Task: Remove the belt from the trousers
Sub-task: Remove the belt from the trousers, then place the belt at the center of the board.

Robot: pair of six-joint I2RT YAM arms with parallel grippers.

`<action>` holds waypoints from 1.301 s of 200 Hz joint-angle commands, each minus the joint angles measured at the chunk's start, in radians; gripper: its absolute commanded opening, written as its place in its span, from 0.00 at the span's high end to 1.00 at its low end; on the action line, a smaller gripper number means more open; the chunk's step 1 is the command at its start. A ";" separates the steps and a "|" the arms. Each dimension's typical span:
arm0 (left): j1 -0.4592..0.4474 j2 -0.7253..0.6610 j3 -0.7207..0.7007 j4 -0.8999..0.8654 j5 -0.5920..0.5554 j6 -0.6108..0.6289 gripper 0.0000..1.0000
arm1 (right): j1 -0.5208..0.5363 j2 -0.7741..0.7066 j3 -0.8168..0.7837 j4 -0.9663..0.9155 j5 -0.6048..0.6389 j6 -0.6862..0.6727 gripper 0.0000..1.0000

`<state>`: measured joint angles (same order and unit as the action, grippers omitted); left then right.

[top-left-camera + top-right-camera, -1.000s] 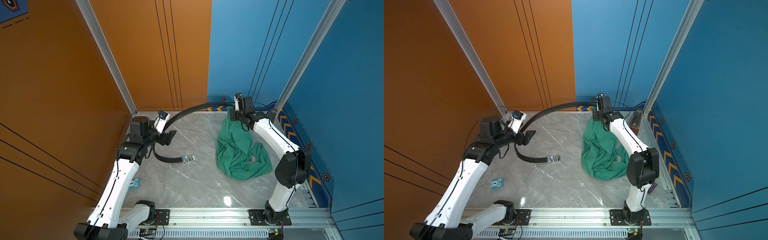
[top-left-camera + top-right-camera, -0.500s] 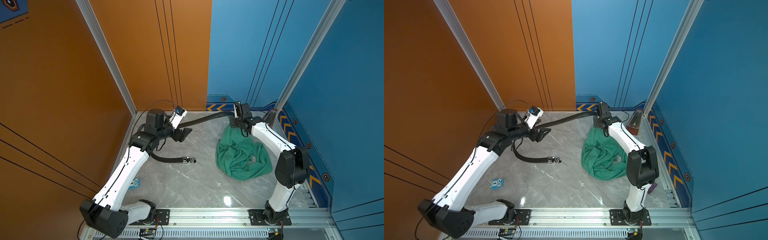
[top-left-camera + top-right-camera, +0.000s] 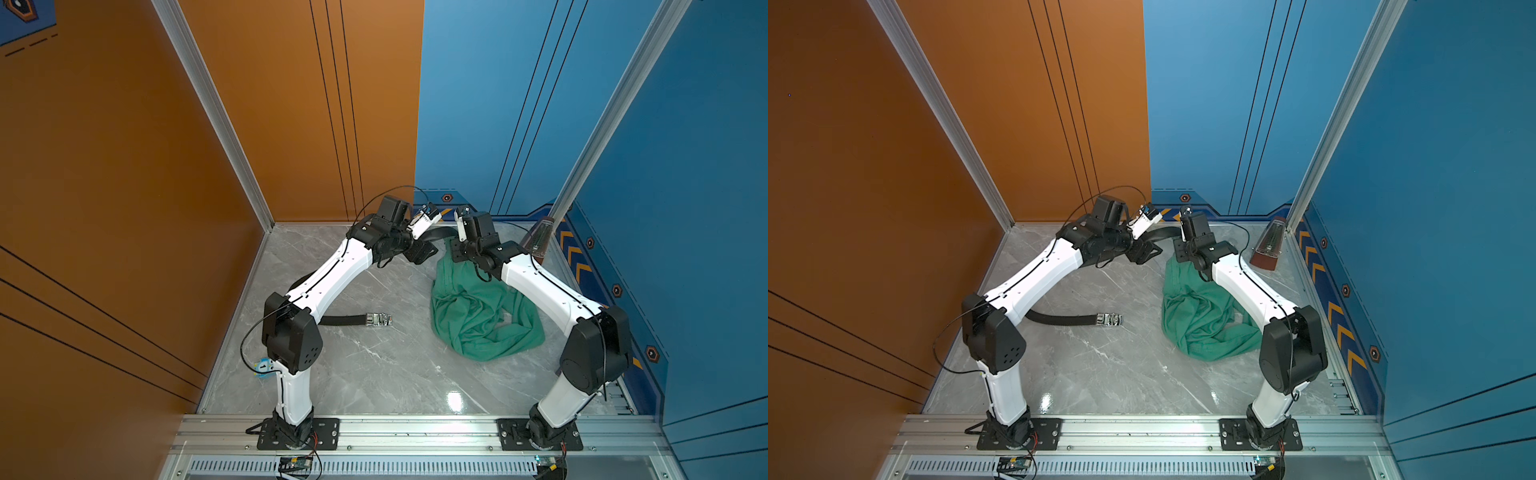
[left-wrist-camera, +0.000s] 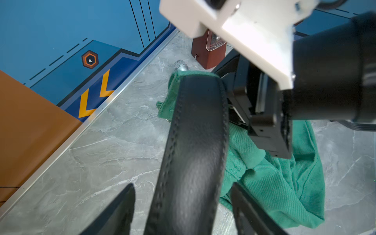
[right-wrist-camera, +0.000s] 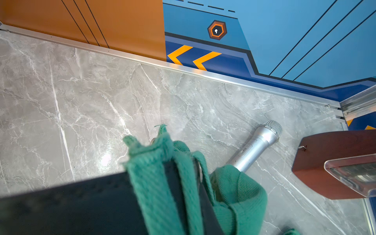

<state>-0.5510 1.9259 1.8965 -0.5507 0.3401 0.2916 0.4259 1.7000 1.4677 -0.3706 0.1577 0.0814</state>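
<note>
Carefully I'm centring the belt between the wide left gripper's jaws; the right gripper is clamping the trousers.

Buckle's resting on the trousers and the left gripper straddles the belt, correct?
No. The buckle lies on the bare table, apart from the trousers; both top views show it. The left gripper does straddle the belt, per the left wrist view.

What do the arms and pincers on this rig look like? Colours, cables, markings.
Left arm and right arm: white curved shells, bulky black joint housings, black base plates. Thin black cables loop outside the joints. Left pincer and right pincer: black, straight parallel fingers, white camera bracket at each wrist. No markings legible.
</note>
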 commanded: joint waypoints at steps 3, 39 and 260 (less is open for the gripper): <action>0.004 0.007 0.055 -0.055 -0.041 0.018 0.70 | 0.007 -0.044 -0.028 0.056 -0.002 -0.007 0.96; 0.028 -0.101 0.010 -0.060 -0.094 0.071 1.00 | -0.015 -0.024 -0.068 0.065 0.036 0.046 0.69; 0.201 -0.411 -0.522 0.157 -0.383 -0.121 0.02 | -0.122 -0.573 -0.572 0.127 0.261 -0.051 0.00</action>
<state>-0.3771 1.6299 1.5742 -0.5388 0.1585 0.2722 0.3878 1.1950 1.0874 -0.2665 0.3183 0.0799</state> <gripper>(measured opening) 0.984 0.998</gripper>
